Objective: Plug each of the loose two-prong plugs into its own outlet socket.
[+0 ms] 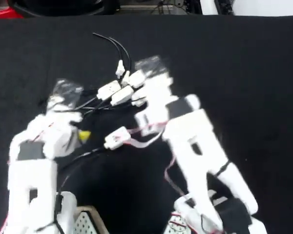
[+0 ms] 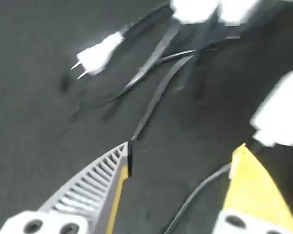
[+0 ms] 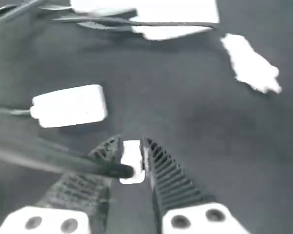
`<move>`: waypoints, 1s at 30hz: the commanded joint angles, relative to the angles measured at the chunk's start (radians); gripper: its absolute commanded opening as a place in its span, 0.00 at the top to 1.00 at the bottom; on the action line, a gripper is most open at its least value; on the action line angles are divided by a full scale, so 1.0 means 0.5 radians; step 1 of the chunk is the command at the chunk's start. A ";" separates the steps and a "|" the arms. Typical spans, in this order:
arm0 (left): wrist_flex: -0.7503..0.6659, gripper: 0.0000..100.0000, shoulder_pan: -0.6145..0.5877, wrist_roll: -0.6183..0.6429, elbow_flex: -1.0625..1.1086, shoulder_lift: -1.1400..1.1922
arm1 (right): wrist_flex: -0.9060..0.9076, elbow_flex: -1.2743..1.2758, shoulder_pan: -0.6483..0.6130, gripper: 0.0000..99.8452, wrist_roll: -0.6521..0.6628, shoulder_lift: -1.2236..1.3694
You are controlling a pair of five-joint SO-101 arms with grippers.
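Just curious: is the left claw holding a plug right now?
No, the left claw stands open above the black table, with nothing gripped in it.

White plugs (image 1: 116, 92), black cords (image 1: 112, 44), black table (image 1: 244, 73), yellow-and-grey left claw (image 2: 184, 146).

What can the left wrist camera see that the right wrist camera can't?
Left wrist view, not the right: a loose plug with two bare prongs lying on the table, and the left gripper open, one finger grey, one yellow.
Right wrist view, not the left: the right gripper, its fingers closed on a small white piece, with a black cable crossing in front.
Both: the black table, black cords and white blocks.
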 commanded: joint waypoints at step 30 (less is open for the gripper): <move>-0.071 0.69 -0.385 -0.086 1.183 -1.258 | -1.200 0.655 -0.304 0.99 0.000 -0.207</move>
